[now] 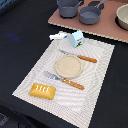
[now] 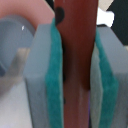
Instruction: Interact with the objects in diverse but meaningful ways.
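Note:
In the wrist view my gripper [image 2: 77, 80] is shut on the brown sausage [image 2: 78, 45], which stands upright between the teal pads [image 2: 54, 85]. Part of a grey pot [image 2: 14, 40] shows beside it. The arm and the sausage are out of the exterior view. There, the golden scored bread loaf [image 1: 42, 91] lies on the striped placemat [image 1: 95, 100]. The white-blue-green carton [image 1: 77, 38] and the white fish-shaped piece [image 1: 57, 36] sit at the mat's far edge. Two grey pots [image 1: 69, 7] [image 1: 90, 14] stand on a tan board [image 1: 107, 30].
A beige plate [image 1: 68, 66] lies mid-mat, between an orange-handled knife [image 1: 80, 57] and an orange-handled fork [image 1: 65, 80]. A pale bowl [image 1: 123, 17] stands on the board at the exterior view's right. The table around the mat is black.

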